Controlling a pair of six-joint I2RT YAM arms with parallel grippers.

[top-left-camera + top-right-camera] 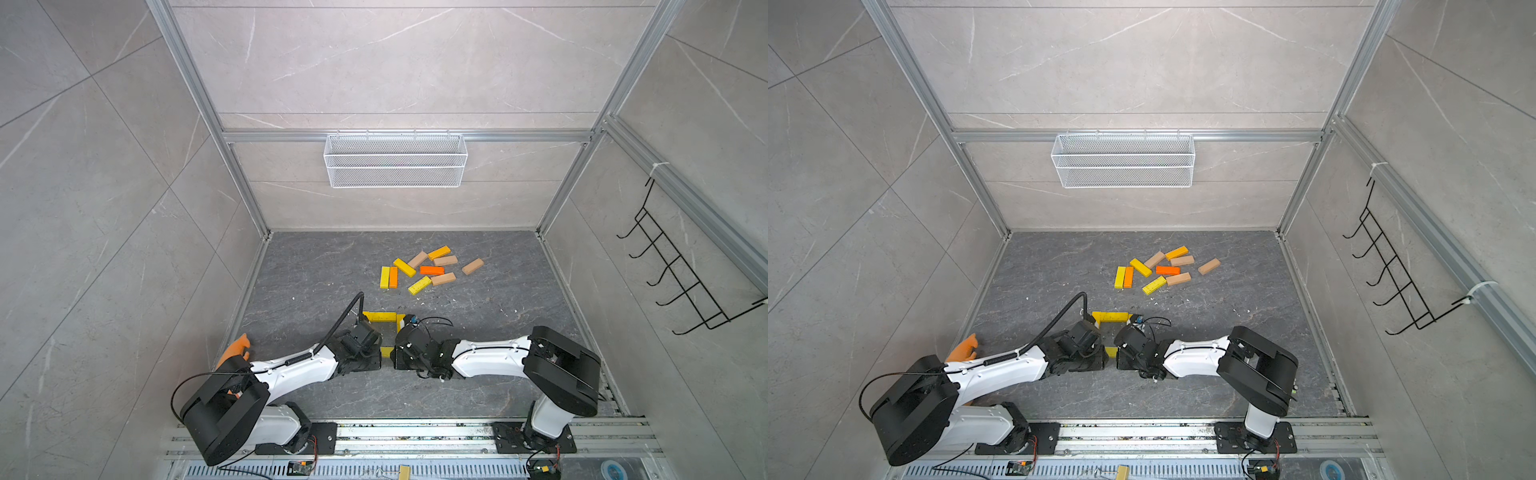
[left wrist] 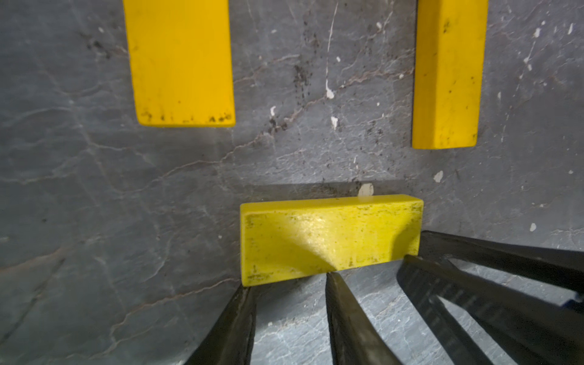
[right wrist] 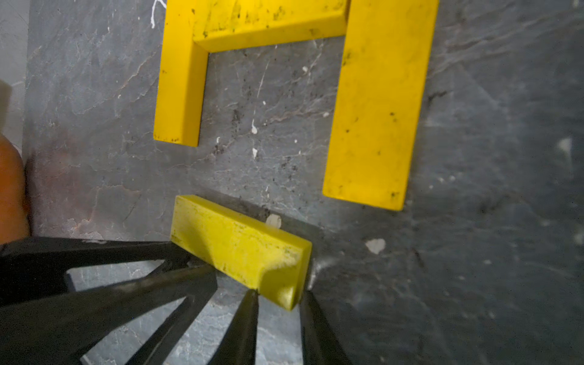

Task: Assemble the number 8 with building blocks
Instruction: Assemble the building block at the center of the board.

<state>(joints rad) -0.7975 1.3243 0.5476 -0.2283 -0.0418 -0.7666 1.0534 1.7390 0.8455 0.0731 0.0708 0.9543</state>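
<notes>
Only wrist views show it — left pincer pinches the yellow block (image 3: 234, 243), right pincer still closing.

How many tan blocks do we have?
4 tan blocks, all loose beyond the arms: far-left, middle, nearest, and one apart at right. Some may hide under the arms.
</notes>
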